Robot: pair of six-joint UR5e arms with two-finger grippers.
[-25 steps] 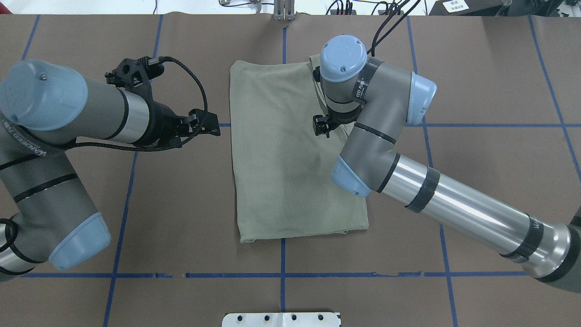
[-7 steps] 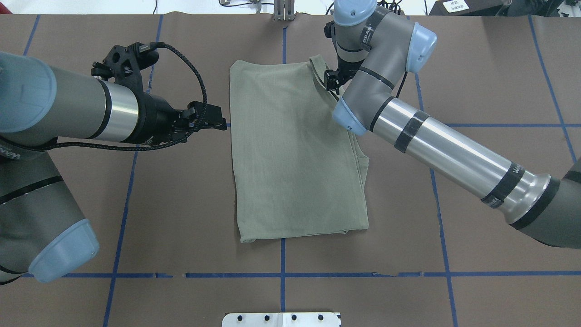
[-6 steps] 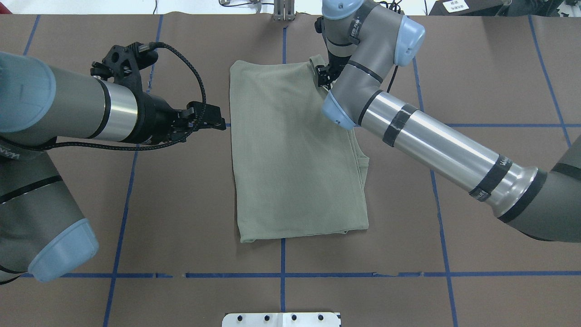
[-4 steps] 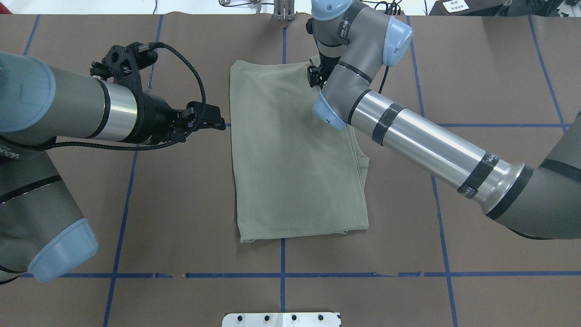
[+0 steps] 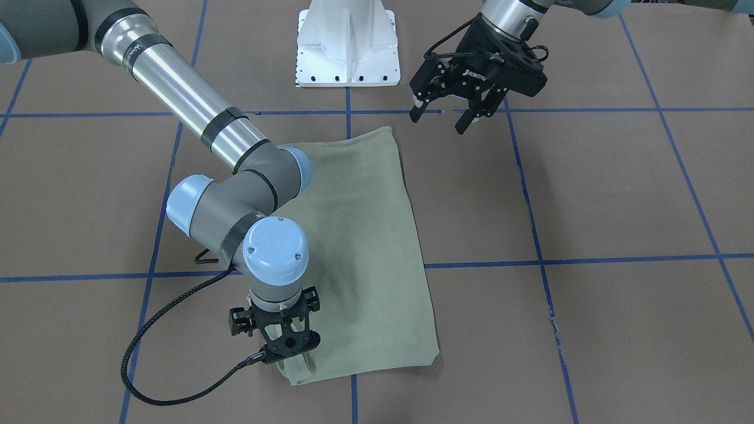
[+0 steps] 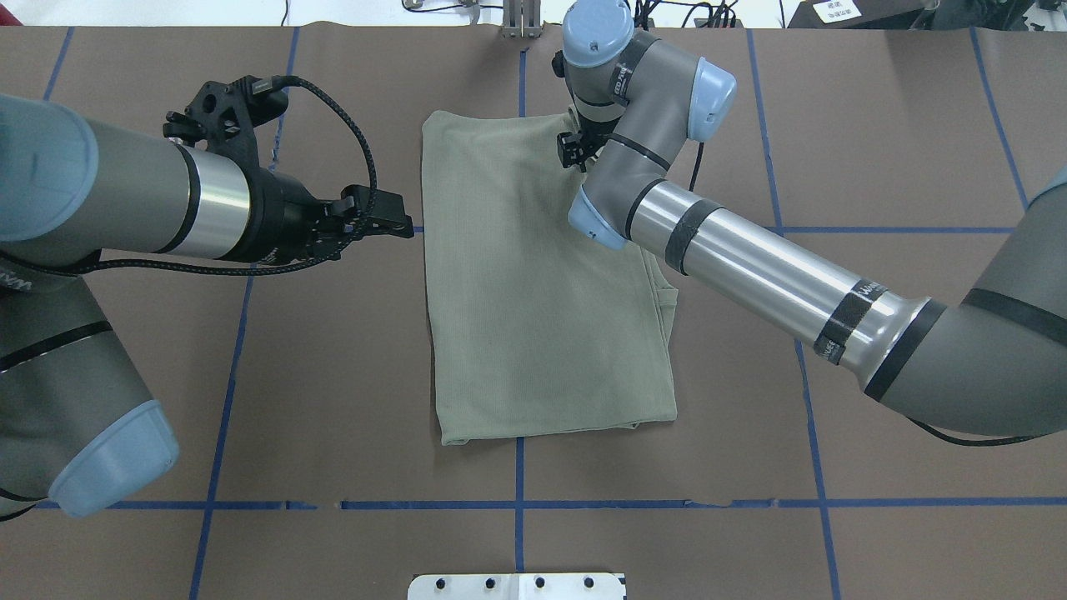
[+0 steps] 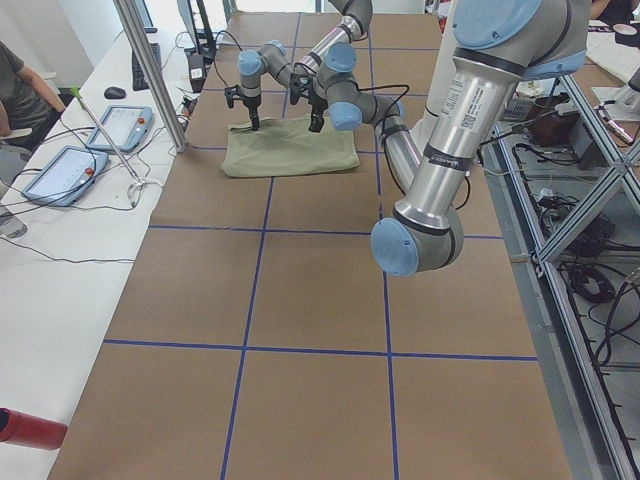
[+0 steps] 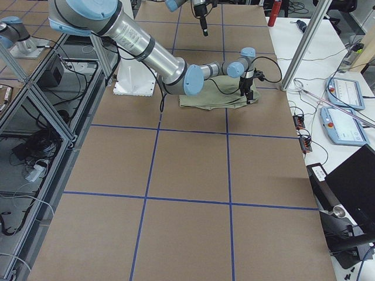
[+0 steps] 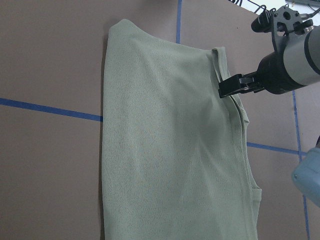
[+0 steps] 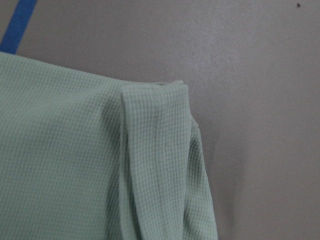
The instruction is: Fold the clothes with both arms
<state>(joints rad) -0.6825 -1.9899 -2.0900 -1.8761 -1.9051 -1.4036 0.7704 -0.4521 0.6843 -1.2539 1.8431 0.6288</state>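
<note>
Folded sage-green shirt (image 6: 542, 283) lies flat at the middle of the brown table (image 6: 875, 125); both grippers are at its far half.
In the overhead view the right gripper (image 9: 230, 86) stands over the shirt's 1 o'clock corner, on the doubled edge; it is open, not pinching; the left gripper (image 5: 439, 122) hangs at the shirt's 10 o'clock, just beside its edge, fingers spread and empty.

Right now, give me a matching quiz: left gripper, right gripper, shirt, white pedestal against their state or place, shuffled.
1 left gripper
2 right gripper
3 shirt
4 white pedestal

a folded, lying flat
b down at the shirt's far right corner
c open, off the shirt
d on the robot's side of the shirt

Pairs: 1-c, 2-b, 3-a, 4-d
</note>
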